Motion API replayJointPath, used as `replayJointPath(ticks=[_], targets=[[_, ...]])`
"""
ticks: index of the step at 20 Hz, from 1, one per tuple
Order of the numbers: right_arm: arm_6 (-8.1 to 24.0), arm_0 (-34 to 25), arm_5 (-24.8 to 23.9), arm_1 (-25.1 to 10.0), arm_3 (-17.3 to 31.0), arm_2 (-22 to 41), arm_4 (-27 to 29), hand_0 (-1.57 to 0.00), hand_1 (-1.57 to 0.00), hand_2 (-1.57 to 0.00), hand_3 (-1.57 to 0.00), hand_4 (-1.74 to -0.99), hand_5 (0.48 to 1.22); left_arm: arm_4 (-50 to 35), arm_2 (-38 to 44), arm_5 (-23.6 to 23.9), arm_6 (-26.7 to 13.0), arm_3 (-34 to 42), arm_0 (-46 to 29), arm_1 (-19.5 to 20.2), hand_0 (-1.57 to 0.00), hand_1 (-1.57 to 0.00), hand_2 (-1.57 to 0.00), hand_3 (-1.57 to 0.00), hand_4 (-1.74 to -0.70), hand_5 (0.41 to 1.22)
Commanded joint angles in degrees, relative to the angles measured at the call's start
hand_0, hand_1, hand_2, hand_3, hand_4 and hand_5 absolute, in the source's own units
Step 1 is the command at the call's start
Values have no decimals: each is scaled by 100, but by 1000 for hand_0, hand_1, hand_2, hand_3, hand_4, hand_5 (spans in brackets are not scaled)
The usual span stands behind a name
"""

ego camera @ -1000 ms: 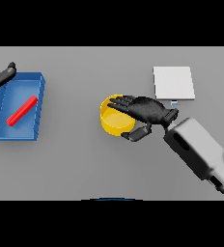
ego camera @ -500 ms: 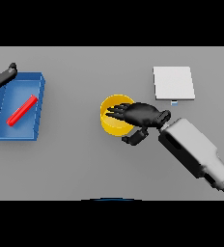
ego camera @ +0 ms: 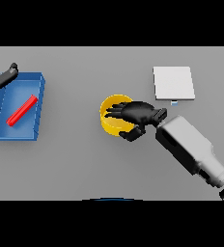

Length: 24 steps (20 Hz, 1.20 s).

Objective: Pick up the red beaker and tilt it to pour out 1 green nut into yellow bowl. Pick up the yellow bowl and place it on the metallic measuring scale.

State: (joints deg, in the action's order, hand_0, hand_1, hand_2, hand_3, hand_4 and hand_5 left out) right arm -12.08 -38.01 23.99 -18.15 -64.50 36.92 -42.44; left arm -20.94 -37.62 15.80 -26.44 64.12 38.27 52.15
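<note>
The yellow bowl (ego camera: 111, 120) stands mid-table. My right hand (ego camera: 139, 113) lies over its right rim, with the fingers curled down into the bowl and the thumb (ego camera: 130, 136) near the outer wall, still open around the rim. What is inside the bowl is hidden by the fingers. The red beaker (ego camera: 22, 110) lies on its side in a blue tray (ego camera: 38, 91) at the left. The metallic scale (ego camera: 174, 82), a pale square plate, sits at the back right, apart from the bowl. My left hand (ego camera: 1, 77) shows at the far left edge with relaxed fingers, holding nothing.
The blue tray takes up the table's left side, just below my left hand. My right forearm (ego camera: 191, 149) stretches from the lower right toward the bowl. Bare grey table lies between the bowl and the scale.
My right hand has edged slightly further left over the bowl and its fingers have curled down over it. The bowl, beaker and left hand have stayed put.
</note>
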Motion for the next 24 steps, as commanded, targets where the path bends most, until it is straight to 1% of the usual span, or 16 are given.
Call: replayJointPath(ticks=[1, 2, 4, 5, 6, 7, 9, 11, 12, 13, 15, 18, 19, 20, 21, 24], targets=[[-16, 56, 47, 28, -27, 22, 28, -68, -69, -140, -178, -1365, 838, -36, 32, 0, -35, 46, -21, 57, 1, 1, 1, 1, -796, 730], [-32, 72, 42, 50, 7, 64, -3, -173, -145, -204, -243, -1396, 875, -47, 39, -9, -16, 15, -12, 31, 1, 1, 1, 1, -796, 730], [-114, 20, 67, -20, 55, 93, -57, -469, -376, -379, -419, -1479, 999, -15, 0, -26, 24, -4, -2, -15, 1, 1, 1, 1, -793, 729], [-14, 43, 24, 24, 36, 133, -95, -630, -509, -481, -650, -1473, 1044, -27, 21, -18, -29, 9, 18, 10, 1, 1, 1, 1, -793, 731], [-18, 47, 45, -16, -2, 126, -87, -780, -649, -590, -834, -1469, 1079, -8, 27, -30, -36, -92, 50, -4, 1, 1, 1, 1, -788, 732], [-31, 54, 63, -16, 5, 126, -56, -938, -806, -787, -978, -1521, 1108, -36, 62, -58, 10, -98, 13, 50, 1, 1, 1, 1, -791, 733], [-92, 46, 158, -93, -78, 123, 11, -1166, -1081, -1069, -1030, -1594, 1148, -19, 35, -4, 28, -1, -14, 37, 1, 1, 1, 1, -793, 736], [-71, 27, 242, -128, -134, 133, 35, -1312, -1258, -1250, -1089, -1642, 1175, 1, 33, -33, 15, -19, 17, 66, 1, 1, 1, 1, -793, 734], [-88, 14, 238, -153, -152, 151, 17, -1364, -1320, -1314, -1111, -1659, 1184, -23, 36, -30, 47, 27, -16, 64, 1, 1, 1, 1, -792, 732], [85, 2, 287, -117, -225, 118, 58, -1405, -1370, -1365, -1126, -1673, 1191, -17, 24, -34, 59, -6, -31, 42, 1, 1, 1, 1, -791, 730], [172, -63, 359, -147, -320, 85, 110, -1465, -1443, -1439, -1212, -1692, 1202, -23, 27, 26, 40, 21, -32, 8, 1, 1, 1, 1, -788, 725], [213, -18, 568, -380, -664, -34, 322, -1517, -1505, -1504, -1350, -1711, 1211, -24, 52, 20, 44, 66, -60, 99, 1, 1, 1, 1, -783, 727], [256, -20, 602, -445, -746, -89, 389, -1528, -1518, -1517, -1357, -1714, 1213, -4, 33, 37, 45, 64, -45, 68, 1, 1, 1, 1, -784, 727], [411, -67, 645, -450, -835, -140, 442, -1536, -1529, -1528, -1356, -1717, 1215, -23, 56, 16, 5, 54, -17, 97, 1, 1, 1, 1, -785, 729], [353, -106, 631, -528, -875, -160, 452, -1543, -1537, -1537, -1338, -1719, 1216, -25, 58, -19, 64, 32, -15, 92, 1, 1, 1, 1, -785, 731], [511, -221, 811, -711, -979, -250, 556, -1557, -1554, -1553, -1309, -1722, 1218, -5, 69, -8, 98, -113, 48, 1, 1, 1, 1, 1, -797, 737]])
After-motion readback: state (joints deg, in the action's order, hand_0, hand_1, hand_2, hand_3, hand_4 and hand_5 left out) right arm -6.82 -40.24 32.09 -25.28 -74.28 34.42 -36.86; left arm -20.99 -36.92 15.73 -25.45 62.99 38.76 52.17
